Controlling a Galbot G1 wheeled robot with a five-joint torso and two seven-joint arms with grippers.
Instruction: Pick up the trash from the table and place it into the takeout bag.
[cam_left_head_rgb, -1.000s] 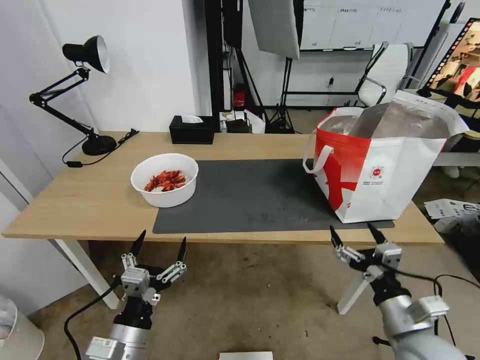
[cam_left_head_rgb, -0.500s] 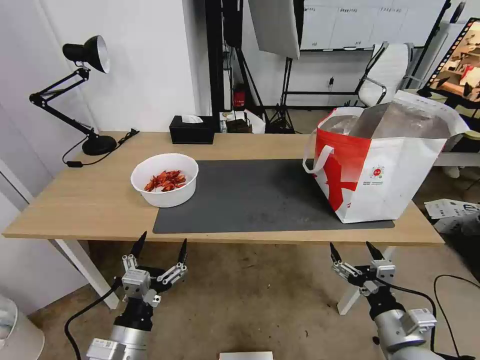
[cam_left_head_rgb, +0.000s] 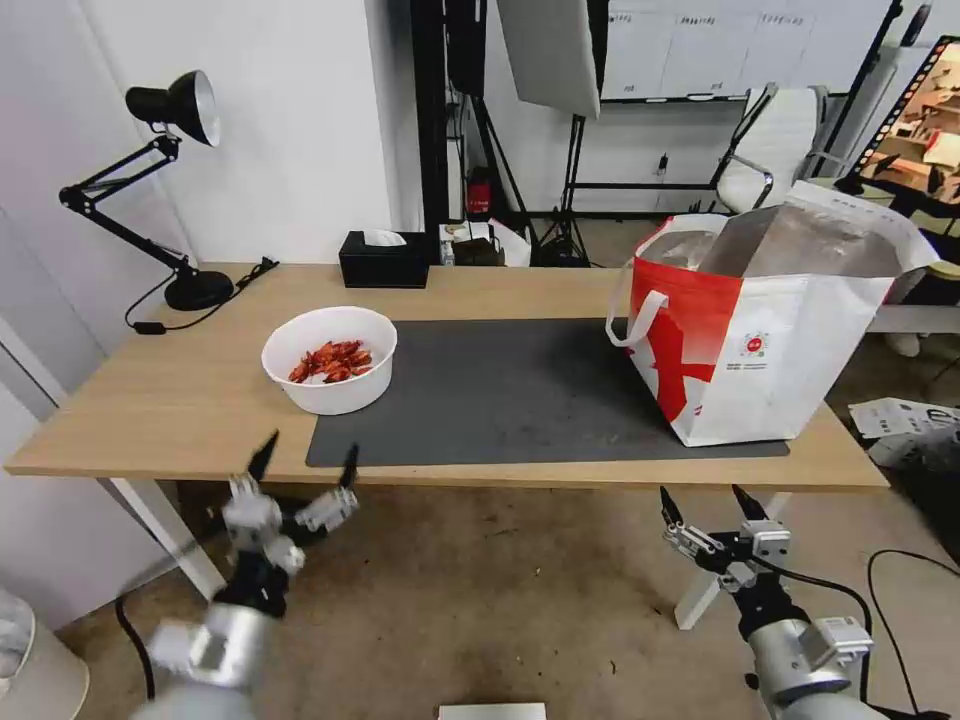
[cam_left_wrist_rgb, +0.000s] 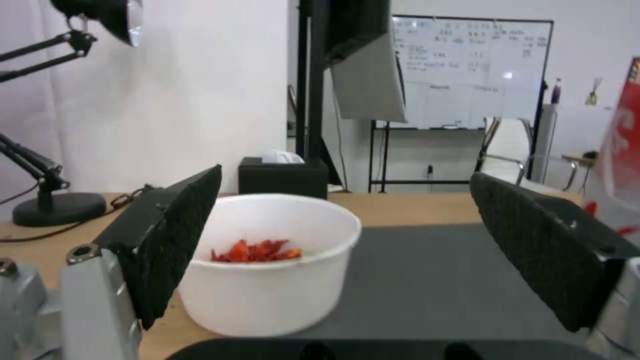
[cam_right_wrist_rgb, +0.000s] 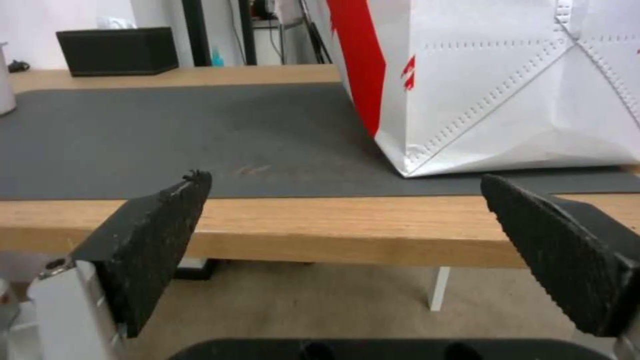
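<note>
A white bowl (cam_left_head_rgb: 329, 360) of red shells sat on the table (cam_left_head_rgb: 180, 400) just beyond the left gripper (cam_left_head_rgb: 305, 462), fingers spread wide. The bag (cam_left_head_rgb: 760, 340), its round logo unreadable, stood beyond the right gripper (cam_left_head_rgb: 703, 497), also wide.

The head camera looks forward and down over the whole surface (cam_left_head_rgb: 180, 400), while each wrist camera peers low across its near edge, the left close on the white bowl (cam_left_wrist_rgb: 267, 260), the right near the takeout bag (cam_right_wrist_rgb: 507, 90).
</note>
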